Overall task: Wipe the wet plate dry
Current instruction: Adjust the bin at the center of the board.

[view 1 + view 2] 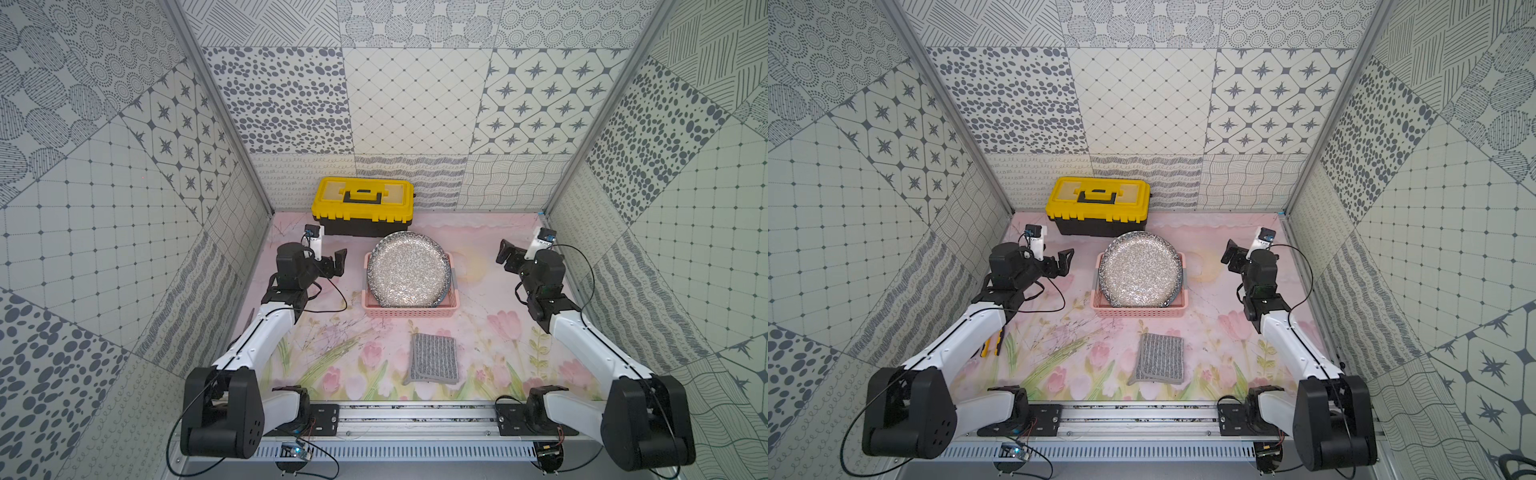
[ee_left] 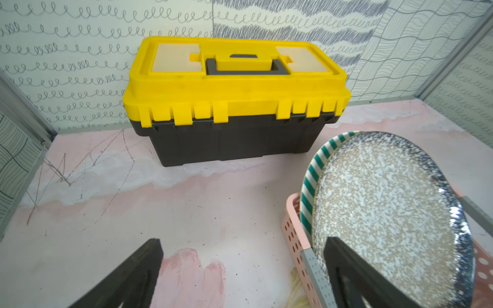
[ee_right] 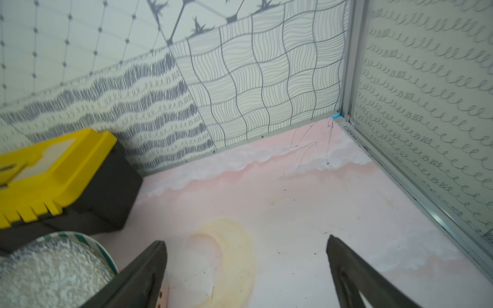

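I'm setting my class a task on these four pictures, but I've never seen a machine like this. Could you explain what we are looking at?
It is a robot with two arms. Two pictures look down on the whole scene from overhead, almost identically; the other two come from a camera on each wrist. On the flowered table a speckled plate leans in a pink basket, with a striped plate behind it. A grey cloth lies flat nearer the arms' bases; a yellow toolbox stands by the back wall. The left gripper and right gripper flank the basket, fingers open, holding nothing.
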Motion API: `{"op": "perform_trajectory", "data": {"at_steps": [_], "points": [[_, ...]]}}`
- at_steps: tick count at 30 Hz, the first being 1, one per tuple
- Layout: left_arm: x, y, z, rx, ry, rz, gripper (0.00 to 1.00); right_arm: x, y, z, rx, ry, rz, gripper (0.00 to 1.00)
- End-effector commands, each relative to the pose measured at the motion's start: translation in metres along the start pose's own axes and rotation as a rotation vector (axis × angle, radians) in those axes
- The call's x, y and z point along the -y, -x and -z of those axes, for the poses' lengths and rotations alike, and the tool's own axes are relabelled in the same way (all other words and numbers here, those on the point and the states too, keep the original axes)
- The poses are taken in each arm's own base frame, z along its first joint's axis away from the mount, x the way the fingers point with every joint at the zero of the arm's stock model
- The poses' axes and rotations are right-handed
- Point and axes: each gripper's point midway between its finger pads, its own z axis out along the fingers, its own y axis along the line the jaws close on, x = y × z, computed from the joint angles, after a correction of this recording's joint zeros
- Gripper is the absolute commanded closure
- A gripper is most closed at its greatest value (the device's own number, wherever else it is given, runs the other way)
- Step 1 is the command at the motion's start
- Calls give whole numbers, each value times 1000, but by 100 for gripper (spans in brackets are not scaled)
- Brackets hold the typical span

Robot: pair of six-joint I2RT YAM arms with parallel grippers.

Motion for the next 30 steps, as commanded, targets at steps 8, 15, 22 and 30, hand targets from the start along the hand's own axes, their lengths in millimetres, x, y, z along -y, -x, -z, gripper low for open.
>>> {"op": "perform_trajectory", "data": {"at_steps": [8, 15, 22, 30], "points": [[85, -113, 42, -626, -431, 242, 5, -74, -45, 26, -395, 266, -129, 3], [96, -137, 32, -698, -418, 196, 14, -144, -79, 27, -534, 400, 85, 8], [109, -156, 25, -764, -414, 147, 14, -170, -114, 30, -639, 464, 146, 15], [113, -168, 18, -792, -400, 129, 21, -186, -127, 23, -693, 540, 216, 29]]}}
